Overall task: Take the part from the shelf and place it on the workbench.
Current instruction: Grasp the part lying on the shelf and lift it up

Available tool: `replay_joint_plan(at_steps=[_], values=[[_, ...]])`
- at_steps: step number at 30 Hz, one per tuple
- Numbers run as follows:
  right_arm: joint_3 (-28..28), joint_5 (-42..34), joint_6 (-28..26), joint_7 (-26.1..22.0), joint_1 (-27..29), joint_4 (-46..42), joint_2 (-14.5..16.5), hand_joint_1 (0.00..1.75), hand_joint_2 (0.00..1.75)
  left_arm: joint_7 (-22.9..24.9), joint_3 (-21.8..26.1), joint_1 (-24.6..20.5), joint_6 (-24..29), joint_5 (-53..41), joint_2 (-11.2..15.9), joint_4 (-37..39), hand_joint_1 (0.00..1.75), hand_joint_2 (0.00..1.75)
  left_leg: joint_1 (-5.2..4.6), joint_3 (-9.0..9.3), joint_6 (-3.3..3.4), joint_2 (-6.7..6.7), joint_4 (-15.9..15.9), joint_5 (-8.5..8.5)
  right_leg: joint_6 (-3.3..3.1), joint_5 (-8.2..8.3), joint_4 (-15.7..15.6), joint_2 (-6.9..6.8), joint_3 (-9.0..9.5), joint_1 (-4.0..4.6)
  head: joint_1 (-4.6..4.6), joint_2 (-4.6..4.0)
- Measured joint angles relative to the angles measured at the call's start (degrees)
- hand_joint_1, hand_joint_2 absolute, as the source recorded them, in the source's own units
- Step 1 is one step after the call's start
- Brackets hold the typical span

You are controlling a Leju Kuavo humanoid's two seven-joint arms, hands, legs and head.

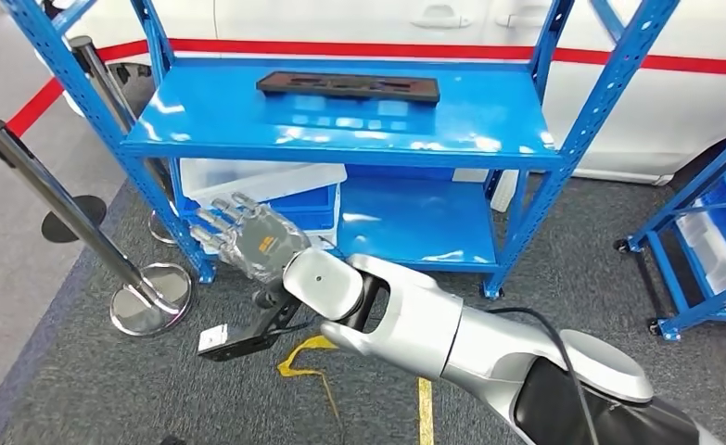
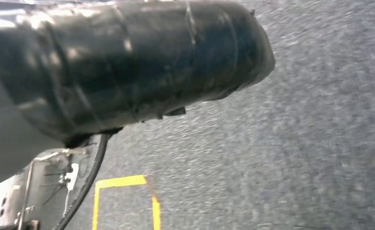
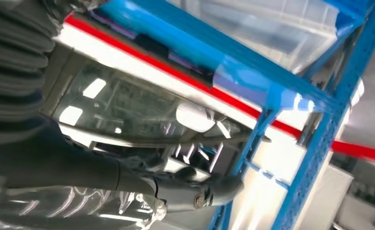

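- The part (image 1: 348,87), a long flat dark-brown plate with cut-out slots, lies alone on the top board of the blue steel shelf (image 1: 248,120), toward the back edge and about midway between the side uprights; nothing touches it, so it is free to lift, though its low flat lie probably calls for a grasp by the edges.
- The right hand (image 1: 248,239), grey and metallic, hangs below the shelf's front edge near the left front upright, fingers spread and holding nothing; it is well apart from the part, so the reach looks barely begun.
- The left hand: I cannot tell its state; the left wrist view gives a dark rounded cover over grey carpet and yellow floor tape (image 2: 120,182).
- Count: one part, one clear plastic bin (image 1: 257,179) on the lower board, two chrome barrier posts (image 1: 39,185) beside the shelf's left end, and a second blue rack (image 1: 702,241) to the right.
- No workbench shows yet.
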Motion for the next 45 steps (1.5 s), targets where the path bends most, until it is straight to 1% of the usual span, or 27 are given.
replay_joint_plan(at_steps=[1, 3, 5, 7, 8, 9, 10, 12, 13, 14, 15, 18, 20, 23, 24, 25, 26, 28, 30, 34, 36, 38, 39, 40, 41, 43, 45], values=[[-0.2, -0.3, -0.5, 0.3, 0.1, 0.1, 0.1, 0.00, 0.00, 0.0, 0.0, 0.0, 0.0, 0.0, 0.0, 0.1, 0.00, 0.00, -0.11, -0.05, 0.45, -0.04, 0.4, 0.32, 0.40, -0.72, 0.0, 0.09, 0.32, 0.10, 0.01, 0.00], [-0.9, -0.6, -2.0, 1.3, 0.0, 0.2, 0.2, 0.00, 0.00, 0.0, 0.1, -0.2, 0.1, 0.1, 0.0, 0.1, 0.00, 0.00, 0.01, 0.37, 1.21, -0.03, 0.6, -0.63, 1.11, -1.77, -0.2, -0.04, 0.63, 0.04, 0.01, 0.00], [-1.8, -0.9, -3.9, 2.6, -0.2, 0.3, 0.3, 0.00, 0.87, 0.0, 0.3, -0.5, 0.2, 0.2, 0.0, 0.1, 0.00, 0.00, 0.13, 1.15, 1.98, 0.02, -0.1, -1.25, 1.59, -3.60, 3.5, -0.24, -1.34, -0.10, 0.08, 0.00], [-2.5, -1.1, -5.1, 3.3, -0.1, 0.4, 0.2, 0.00, 1.75, -0.1, 0.4, -0.7, 0.3, 0.2, 0.0, 0.1, 0.00, 0.00, -0.03, 2.05, 2.51, -0.03, -0.4, -2.07, 1.69, -6.02, 11.7, -0.32, -6.77, -0.09, 0.14, 0.00], [-2.6, -1.2, -5.4, 3.6, 0.1, 0.6, 0.0, 0.00, 1.75, -0.1, 0.4, -0.7, 0.3, 0.2, 0.0, 0.1, 0.00, 0.00, -0.10, 2.55, 2.60, -0.07, -0.4, -2.54, 1.61, -6.35, 15.1, -0.31, -9.60, -0.04, 0.14, 0.00], [-2.6, -1.3, -5.6, 4.0, 0.4, 0.8, -0.1, 0.00, 1.75, -0.1, 0.4, -0.7, 0.2, 0.2, 0.0, 0.1, 0.00, 0.00, -0.18, 3.13, 2.60, -0.12, -0.4, -3.06, 1.50, -5.45, 16.7, -0.31, -11.72, 0.02, 0.15, 0.00], [-2.7, -1.3, -5.9, 4.4, 0.6, 1.0, -0.3, 0.00, 1.75, 0.0, 0.4, -0.6, 0.2, 0.2, -0.1, 0.1, 0.00, 0.00, -0.26, 3.81, 2.58, -0.17, -0.4, -3.58, 1.36, -3.28, 16.0, -0.31, -12.75, 0.06, 0.15, 0.00], [-3.1, -1.3, -6.7, 5.3, 0.7, 1.4, -0.4, 0.00, 1.75, 0.0, 0.4, -0.4, 0.0, 0.1, -0.2, 0.1, 0.00, 0.00, -0.47, 5.23, 2.51, -0.29, -0.4, -4.54, 0.76, 3.47, 9.5, -0.29, -12.37, 0.29, 0.17, 0.00], [-3.3, -1.4, -7.2, 5.6, 0.4, 1.5, -0.4, 0.00, 1.75, 0.1, 0.4, -0.4, -0.2, 0.0, -0.2, 0.1, 0.00, 0.00, -0.62, 5.72, 2.41, -0.37, -0.4, -4.93, 0.35, 6.15, 5.9, -0.31, -11.70, 0.45, 0.10, 0.00], [-3.5, -1.6, -7.8, 5.9, 0.0, 1.8, -0.4, 0.00, 1.75, 0.1, 0.4, -0.6, -0.4, -0.1, -0.3, 0.1, 0.00, 0.00, -0.71, 5.97, 2.27, -0.46, -0.4, -5.20, -0.02, 7.65, 3.1, -0.33, -11.01, 0.58, 0.08, 0.00], [-3.6, -1.8, -8.3, 6.0, -0.4, 2.0, -0.4, 0.00, 1.75, 0.2, 0.4, -0.8, -0.6, -0.1, -0.3, 0.1, 0.00, 0.00, -0.72, 6.00, 2.07, -0.53, -0.4, -5.32, -0.30, 8.12, 1.5, -0.35, -10.59, 0.68, 0.02, 0.00], [-4.1, -2.2, -9.2, 6.0, -1.0, 2.6, -0.3, 0.00, 1.75, 0.4, 0.4, -0.9, -1.0, -0.2, -0.4, 0.1, 0.00, 0.00, -0.74, 6.06, 1.21, -0.57, -0.6, -5.47, -0.71, 8.00, 0.1, -0.38, -9.69, 0.48, 0.07, 0.00], [-4.5, -2.2, -10.2, 6.3, -1.3, 3.1, 0.1, 0.00, 1.75, 0.2, 0.4, -0.9, -1.1, -0.3, -0.5, 0.1, 0.00, 0.00, -0.68, 5.23, 0.48, -0.41, 1.5, -6.99, -0.95, 8.39, -0.9, -0.50, -9.02, -0.02, -0.06, 0.00], [-4.7, -1.7, -12.6, 7.2, -1.9, 4.6, 0.6, 0.00, 1.75, -0.2, 0.4, -1.0, -1.3, -0.3, -0.5, 0.1, 0.00, 0.00, -0.02, 0.37, -0.61, -0.20, 11.4, -11.47, -1.08, 8.40, -1.2, -0.76, -8.58, -0.23, -0.25, 0.00], [-4.7, -1.3, -13.2, 7.5, -2.0, 5.3, 0.6, 0.00, 1.75, -0.3, 0.4, -1.0, -1.3, -0.4, -0.6, 0.1, 0.00, 0.00, 0.22, -0.99, -0.90, -0.16, 13.9, -11.93, -1.06, 8.29, -1.1, -0.81, -8.53, -0.27, -0.26, 0.00], [-4.7, -1.0, -13.6, 7.7, -2.0, 5.9, 0.6, 0.00, 1.75, -0.3, 0.4, -0.9, -1.4, -0.4, -0.6, 0.1, 0.00, 0.00, 0.46, -1.38, -1.17, -0.10, 14.2, -11.34, -0.98, 8.14, -1.0, -0.85, -8.48, -0.35, -0.23, 0.00], [-4.7, -0.7, -13.8, 7.9, -2.2, 6.5, 0.6, 0.00, 1.75, -0.3, 0.4, -0.9, -1.6, -0.5, -0.7, 0.1, 0.00, 0.00, 0.72, -0.61, -1.43, -0.04, 12.4, -9.78, -0.82, 7.92, -0.8, -0.85, -8.43, -0.48, -0.25, 0.00], [-4.7, -0.4, -13.6, 8.0, -2.7, 7.8, 0.8, 0.00, 1.75, -0.2, 0.4, -0.9, -1.9, -0.7, -0.8, 0.1, 0.00, 0.00, 1.10, 3.11, -1.91, 0.11, 5.0, -6.32, -0.20, 7.24, -0.2, -0.81, -8.39, -0.68, -0.32, 0.00], [-4.7, -0.2, -12.9, 8.0, -3.5, 9.4, 1.3, 0.00, 1.75, 0.0, 0.3, -1.1, -2.2, -0.7, -0.9, 0.1, 0.00, 0.00, 1.04, 5.52, -1.46, -0.01, 0.4, -5.33, 0.50, 6.64, 0.4, -0.70, -8.51, -0.60, -0.51, 0.00], [-4.8, 0.3, -12.1, 7.8, -3.9, 12.0, 2.5, 0.00, 1.75, -0.1, 0.3, -1.1, -2.7, -0.6, -1.1, 0.1, 0.00, 0.00, 0.89, 5.93, 0.42, -0.18, -0.2, -5.96, 1.49, 5.71, 1.0, -0.69, -8.67, -0.55, -0.48, 0.00], [-4.8, 0.5, -12.1, 7.7, -4.0, 13.1, 3.0, 0.00, 1.75, -0.2, 0.3, -1.1, -2.9, -0.5, -1.2, 0.1, 0.00, 0.00, 0.87, 6.30, 1.20, -0.18, -0.3, -6.20, 1.79, 3.38, 5.6, -0.75, -10.86, -0.60, -0.35, 0.00], [-4.8, 0.5, -11.9, 7.5, -4.0, 14.1, 3.3, 0.00, 1.75, -0.3, 0.3, -1.1, -3.0, -0.4, -1.3, 0.1, 0.00, 0.00, 0.64, 6.69, 1.71, -0.17, -0.3, -6.55, 1.69, 0.70, 13.3, -0.77, -15.01, -0.53, -0.30, 0.00], [-4.8, 0.5, -11.6, 7.3, -4.0, 14.6, 3.3, 0.00, 1.75, -0.3, 0.3, -1.0, -3.0, -0.4, -1.3, 0.1, 0.00, 0.00, 0.49, 6.95, 1.86, -0.20, -0.3, -6.75, 1.57, 0.37, 16.0, -0.76, -16.74, -0.50, -0.30, 0.00], [-4.8, 0.5, -11.4, 7.1, -3.9, 15.1, 3.4, 0.00, 1.75, -0.4, 0.3, -1.0, -3.0, -0.4, -1.3, 0.1, 0.00, 0.00, 0.32, 7.29, 1.96, -0.26, -0.3, -6.99, 1.37, 1.14, 16.8, -0.76, -17.61, -0.45, -0.30, 0.00], [-4.8, 0.5, -11.2, 7.0, -3.9, 15.5, 3.5, 0.00, 1.75, -0.4, 0.3, -1.0, -3.0, -0.3, -1.4, 0.1, 0.00, 0.00, 0.17, 7.70, 2.00, -0.34, -0.3, -7.25, 1.04, 2.92, 15.3, -0.76, -17.43, -0.32, -0.29, 0.00], [-4.8, 0.6, -11.0, 6.9, -3.9, 16.1, 3.9, 0.00, 1.75, -0.4, 0.3, -1.0, -3.0, -0.3, -1.6, 0.1, 0.00, 0.00, -0.03, 8.55, 1.94, -0.47, -0.3, -7.83, -0.06, 7.63, 8.2, -0.71, -14.78, 0.17, -0.32, 0.00], [-4.8, 0.6, -10.8, 6.8, -4.1, 16.6, 4.4, 0.00, 1.75, -0.4, 0.3, -1.1, -3.0, -0.3, -1.8, 0.1, 0.00, 0.00, -0.14, 8.81, 1.65, -0.52, -0.3, -8.20, -0.99, 9.71, 2.4, -0.71, -12.33, 0.66, -0.40, 0.00]])
